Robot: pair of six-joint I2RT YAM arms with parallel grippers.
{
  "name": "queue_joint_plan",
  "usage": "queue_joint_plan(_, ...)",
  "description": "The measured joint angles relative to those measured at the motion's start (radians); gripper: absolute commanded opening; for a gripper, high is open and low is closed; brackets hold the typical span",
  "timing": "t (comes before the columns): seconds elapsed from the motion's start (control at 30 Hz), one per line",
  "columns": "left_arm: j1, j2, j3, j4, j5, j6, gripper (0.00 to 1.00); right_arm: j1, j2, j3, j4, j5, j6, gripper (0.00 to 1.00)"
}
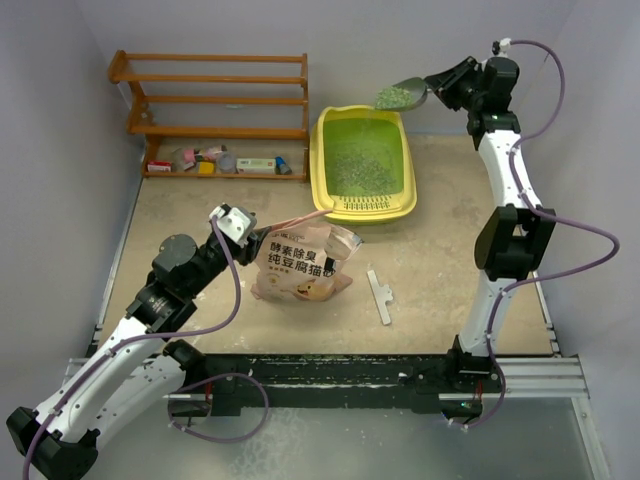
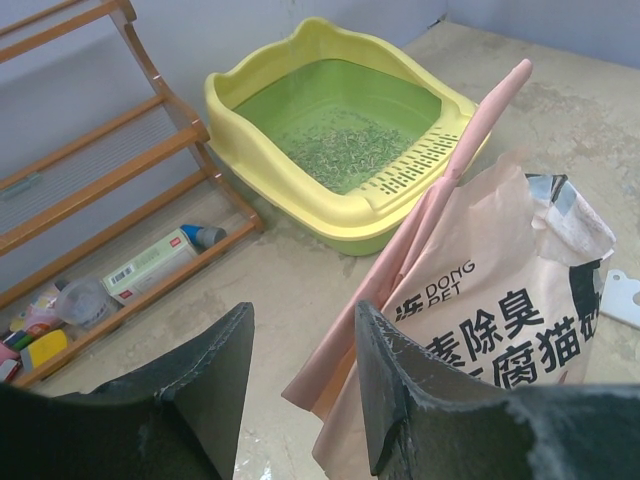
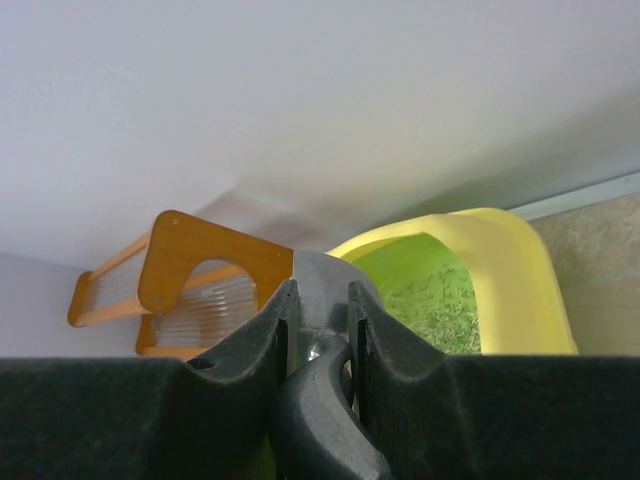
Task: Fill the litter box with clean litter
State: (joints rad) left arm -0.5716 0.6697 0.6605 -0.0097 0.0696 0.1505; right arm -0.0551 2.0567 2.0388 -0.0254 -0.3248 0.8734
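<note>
The yellow litter box (image 1: 333, 205) stands at the back centre, and a thin layer of pale litter (image 1: 358, 165) lies in its green basin. High over its far right corner, my right gripper (image 1: 437, 85) is shut on the handle of a grey scoop (image 1: 412, 92) heaped with litter (image 1: 391, 98). In the right wrist view the handle (image 3: 322, 290) sits squeezed between the two fingers. My left gripper (image 1: 228, 215) is at the top of the pink-tan litter bag (image 1: 305, 265). It is open, and the bag's pink top edge (image 2: 335, 365) lies loose between its fingers.
A wooden shelf rack (image 1: 215, 100) stands at the back left, with small bottles and boxes (image 1: 215, 162) on its lowest shelf. A white strip (image 1: 380, 296) lies on the table right of the bag. Walls close in the back and both sides.
</note>
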Motion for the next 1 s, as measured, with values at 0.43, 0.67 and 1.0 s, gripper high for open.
queue_joint_plan(0.43, 0.000, 0.003, 0.000, -0.011, -0.003, 0.003, 0.49, -0.006, -0.001, 0.079, -0.144, 0.082, -0.208, 0.00)
queue_joint_plan(0.67, 0.000, 0.013, 0.000, -0.015, -0.003, 0.003, 0.49, -0.012, 0.000, 0.122, -0.192, 0.099, -0.251, 0.00)
queue_joint_plan(1.0, 0.000, 0.018, 0.000, -0.014, -0.004, 0.010, 0.49, -0.012, 0.063, 0.285, -0.201, 0.092, -0.293, 0.00)
